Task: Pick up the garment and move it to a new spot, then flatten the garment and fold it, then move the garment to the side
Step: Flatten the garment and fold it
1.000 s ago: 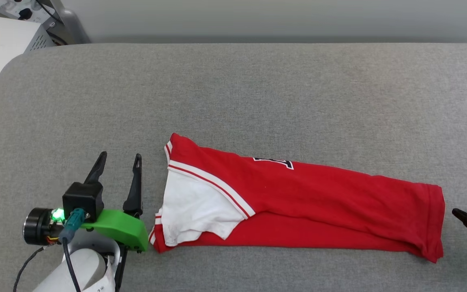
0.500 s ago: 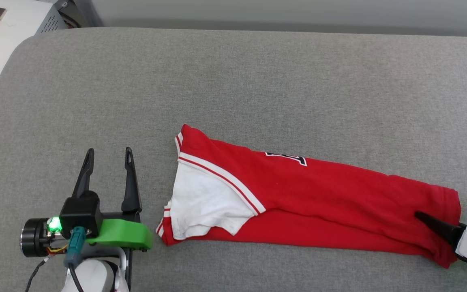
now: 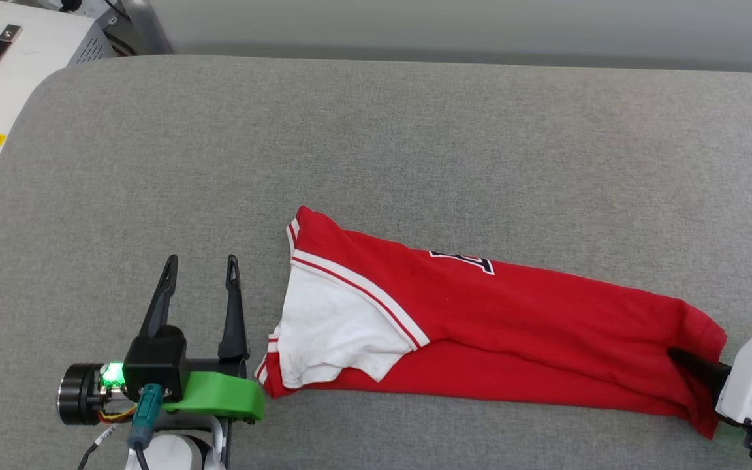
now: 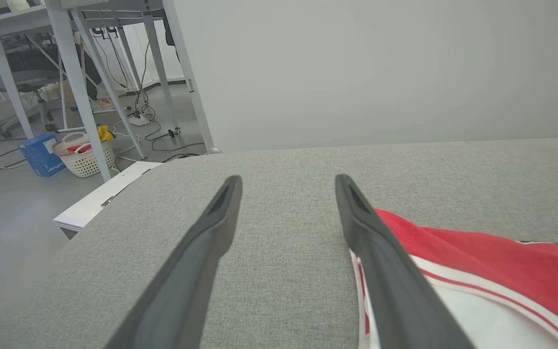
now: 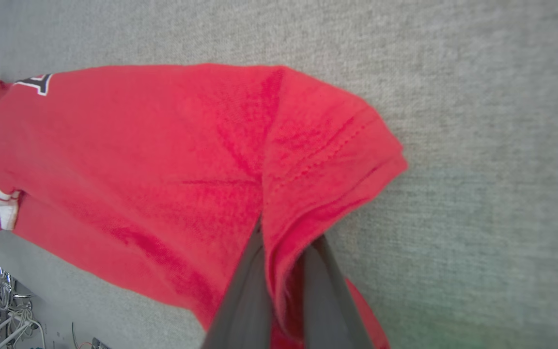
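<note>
1. Right gripper (image 3: 676, 357) is clamping the red hem corner of the garment (image 3: 513, 313) at about 4 o'clock in the head view. Its two dark fingers are pressing together, with cloth bunching between them.
2. Left gripper (image 3: 201, 261) is sitting at about 8 o'clock with its fingers spread wide and gripping nothing. The garment's white sleeve is lying just beside it, at its 3 o'clock.
3. Between the two grippers the garment is lying folded lengthwise on the gray padded surface (image 3: 376, 130). It is stretching from the right gripper toward that gripper's 10 o'clock, sleeve end nearest the left gripper.
4. Farther off, at 11 o'clock, a white cabinet (image 3: 10, 72) is standing beyond the surface's rounded corner.
</note>
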Robot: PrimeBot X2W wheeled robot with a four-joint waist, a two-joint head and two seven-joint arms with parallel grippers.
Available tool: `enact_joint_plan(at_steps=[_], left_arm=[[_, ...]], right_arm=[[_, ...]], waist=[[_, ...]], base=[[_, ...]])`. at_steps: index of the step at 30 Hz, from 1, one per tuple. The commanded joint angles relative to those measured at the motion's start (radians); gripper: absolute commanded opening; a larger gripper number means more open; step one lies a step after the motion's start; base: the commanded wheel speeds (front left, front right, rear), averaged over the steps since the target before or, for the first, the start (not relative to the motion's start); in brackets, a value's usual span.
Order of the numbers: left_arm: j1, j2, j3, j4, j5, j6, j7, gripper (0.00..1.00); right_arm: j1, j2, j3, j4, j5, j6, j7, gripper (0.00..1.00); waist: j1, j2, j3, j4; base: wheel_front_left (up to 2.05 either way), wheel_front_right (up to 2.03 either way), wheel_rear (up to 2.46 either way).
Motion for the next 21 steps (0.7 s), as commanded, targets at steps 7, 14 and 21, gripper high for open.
enact_joint_plan(at_steps=[7, 14, 21], left_arm=[[0.035, -0.032, 0.036, 0.011, 0.054, -0.034, -0.006, 1.00], [0.052, -0.047, 0.052, 0.020, 0.074, -0.059, -0.006, 1.00], [0.067, -0.058, 0.066, 0.025, 0.082, -0.076, -0.006, 1.00]], right_arm=[[-0.009, -0.070, -0.015, 0.075, -0.002, -0.001, -0.050, 0.00], [-0.012, -0.159, -0.058, 0.134, -0.006, -0.001, -0.059, 0.00], [0.022, -0.189, -0.051, -0.023, 0.039, -0.001, -0.015, 0.00]], waist=[[0.0000, 0.0000, -0.034, -0.002], [0.0000, 0.0000, -0.058, -0.001], [0.0000, 0.0000, -0.076, 0.000]], base=[[0.00, 0.00, 0.00], [0.00, 0.00, 0.00], [0.00, 0.00, 0.00]])
